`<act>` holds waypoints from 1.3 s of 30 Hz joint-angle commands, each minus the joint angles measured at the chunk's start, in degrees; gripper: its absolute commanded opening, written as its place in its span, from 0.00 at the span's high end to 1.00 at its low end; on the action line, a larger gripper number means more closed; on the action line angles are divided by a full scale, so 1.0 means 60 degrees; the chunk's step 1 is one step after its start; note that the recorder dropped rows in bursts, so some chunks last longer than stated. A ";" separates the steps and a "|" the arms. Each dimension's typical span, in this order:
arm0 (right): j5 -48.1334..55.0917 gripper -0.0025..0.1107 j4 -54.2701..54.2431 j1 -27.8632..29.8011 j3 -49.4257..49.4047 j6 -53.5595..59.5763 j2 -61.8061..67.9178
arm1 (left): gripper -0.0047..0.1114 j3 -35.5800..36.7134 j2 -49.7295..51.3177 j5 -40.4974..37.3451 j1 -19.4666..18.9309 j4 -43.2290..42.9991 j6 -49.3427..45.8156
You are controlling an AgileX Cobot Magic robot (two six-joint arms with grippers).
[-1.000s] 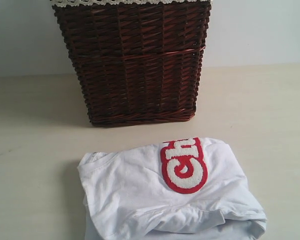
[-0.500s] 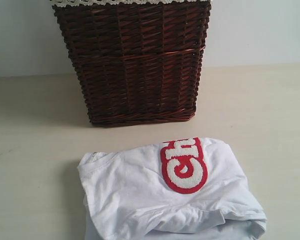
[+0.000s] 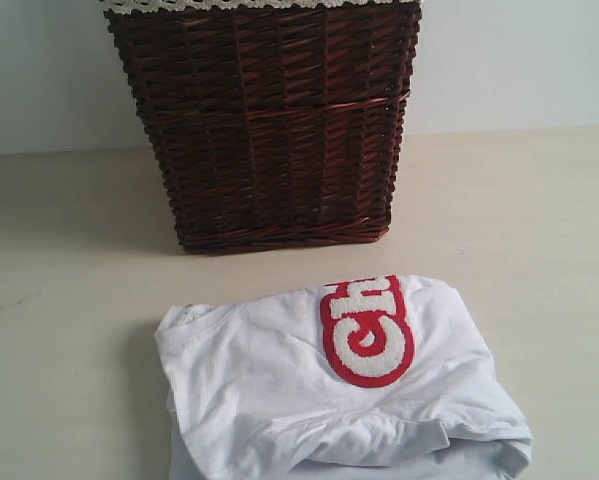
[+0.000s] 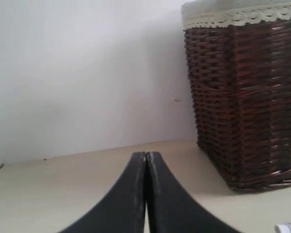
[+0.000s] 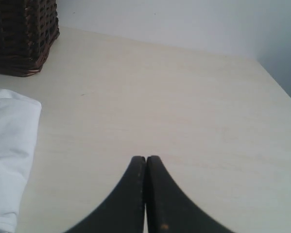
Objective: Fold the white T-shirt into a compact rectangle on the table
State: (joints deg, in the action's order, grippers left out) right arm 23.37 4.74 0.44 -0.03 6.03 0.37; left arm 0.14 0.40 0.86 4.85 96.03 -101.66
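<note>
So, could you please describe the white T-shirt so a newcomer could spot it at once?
Start at the tall dark wicker basket standing near the wall on the pale table. In front of it lies the white T-shirt, loosely folded into a rumpled bundle. Unlike the basket's lace-trimmed lining, it carries fuzzy white letters outlined in thick red.

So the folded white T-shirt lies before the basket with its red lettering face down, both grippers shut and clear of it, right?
Not quite: the exterior view shows the red lettering facing up on the white T-shirt. The rest holds: it lies folded before the basket, and the left gripper and right gripper are shut, clear of it.
</note>
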 commanded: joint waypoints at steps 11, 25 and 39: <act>0.0001 0.98 0.0044 0.0035 0.0006 0.0054 -0.0062 | 0.96 -0.0968 0.1192 -0.0143 0.0069 -1.3473 1.5612; 0.0001 0.98 0.0044 0.0035 0.0006 0.0054 -0.0062 | 0.96 -0.0024 0.1055 -0.3772 0.0017 -1.5087 1.9148; 0.0001 0.98 0.0044 0.0035 0.0006 0.0054 -0.0062 | 0.96 -0.0024 0.0385 -0.3460 -0.0504 -1.5643 1.8586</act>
State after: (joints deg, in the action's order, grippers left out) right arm 23.48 4.74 0.44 -0.03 6.16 0.37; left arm 0.16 3.92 -21.01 1.93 2.41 11.55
